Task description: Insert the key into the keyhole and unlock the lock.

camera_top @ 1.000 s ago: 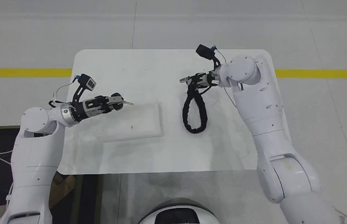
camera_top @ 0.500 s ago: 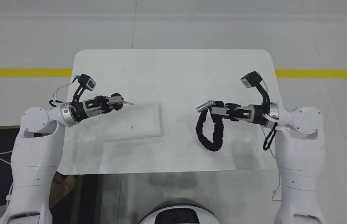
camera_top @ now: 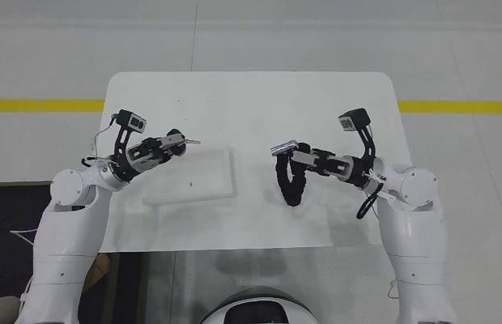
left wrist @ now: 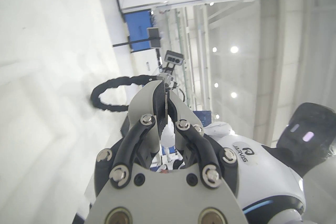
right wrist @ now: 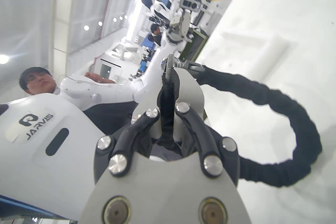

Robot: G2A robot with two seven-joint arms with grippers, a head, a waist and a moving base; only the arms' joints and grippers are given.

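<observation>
While the left gripper [camera_top: 180, 144] hangs over the left half of the white table [camera_top: 251, 97], its fingers are pressed together on the key [camera_top: 191, 142], whose thin blade sticks out past the fingertips toward the table's middle. The left wrist view shows this gripper [left wrist: 164, 89] pinching the flat key [left wrist: 166, 107] edge-on between its dark pads [left wrist: 158, 101]. Across from it, over the right half, the right gripper [camera_top: 304, 154] is clamped on the lock [camera_top: 283, 148], holding the silver body out toward the key, with the two well apart. The lock's black cable loop [camera_top: 288, 199] droops from the body toward the near edge of the table; whether its lowest bend touches the surface cannot be told. In the right wrist view the gripper [right wrist: 170, 72] has its fingers closed tight around the lock [right wrist: 168, 64], and the cable loop [right wrist: 262, 95] curves away beside it. A white slab [camera_top: 194, 174] lies flat on the table, partly under the left gripper and just beside the hanging loop
</observation>
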